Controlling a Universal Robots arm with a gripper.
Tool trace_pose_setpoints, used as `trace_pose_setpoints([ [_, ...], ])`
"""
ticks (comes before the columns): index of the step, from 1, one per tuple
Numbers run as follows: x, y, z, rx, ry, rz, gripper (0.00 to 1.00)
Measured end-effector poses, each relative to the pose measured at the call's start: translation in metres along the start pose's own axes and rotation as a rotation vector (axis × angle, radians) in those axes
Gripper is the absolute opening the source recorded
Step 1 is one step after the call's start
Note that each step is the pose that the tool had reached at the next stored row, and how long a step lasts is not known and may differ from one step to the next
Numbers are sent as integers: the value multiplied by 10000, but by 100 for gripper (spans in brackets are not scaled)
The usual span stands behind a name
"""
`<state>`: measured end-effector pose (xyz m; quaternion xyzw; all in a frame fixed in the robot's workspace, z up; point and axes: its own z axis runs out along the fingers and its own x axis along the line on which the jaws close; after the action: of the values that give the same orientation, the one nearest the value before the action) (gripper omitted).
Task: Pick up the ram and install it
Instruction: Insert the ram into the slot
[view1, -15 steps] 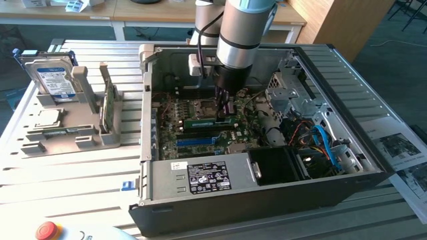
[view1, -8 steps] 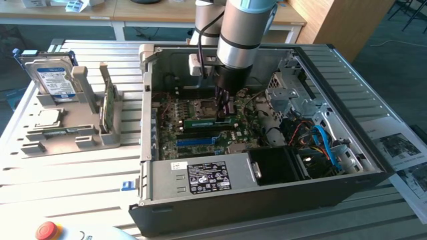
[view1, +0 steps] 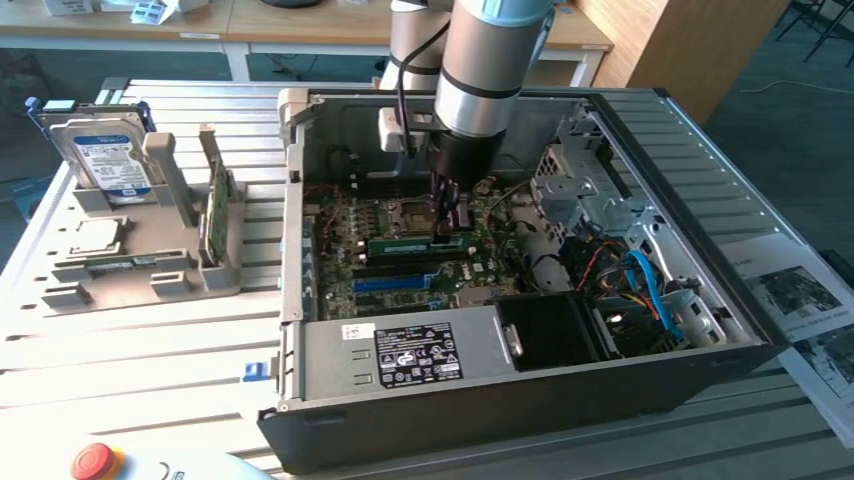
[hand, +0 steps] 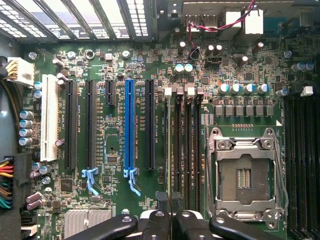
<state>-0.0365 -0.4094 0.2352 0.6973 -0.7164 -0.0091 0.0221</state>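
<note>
One stick in the grip: the gripper is clenched on the ram inside the computer case.
The ram sits directly under the fingertips, at the black DIMM slots beside the CPU socket, with its long axis parallel to them. The exterior view shows its green face low on the motherboard; the wrist view shows the fingers close together, in line with the slots.

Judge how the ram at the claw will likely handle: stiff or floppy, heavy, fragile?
The ram is a slim green board, so it is probably stiff and light. Pinched at one spot by the claw, it could pivot if pushed off-centre. Its thin edge looks fragile if it is pressed crooked against the motherboard.
</note>
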Motion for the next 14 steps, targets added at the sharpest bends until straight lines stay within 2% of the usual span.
trace_pose_setpoints([
  [8,-2,0,4,0,0,0,12],
  [14,3,-1,5,-6,-23,-2,12],
])
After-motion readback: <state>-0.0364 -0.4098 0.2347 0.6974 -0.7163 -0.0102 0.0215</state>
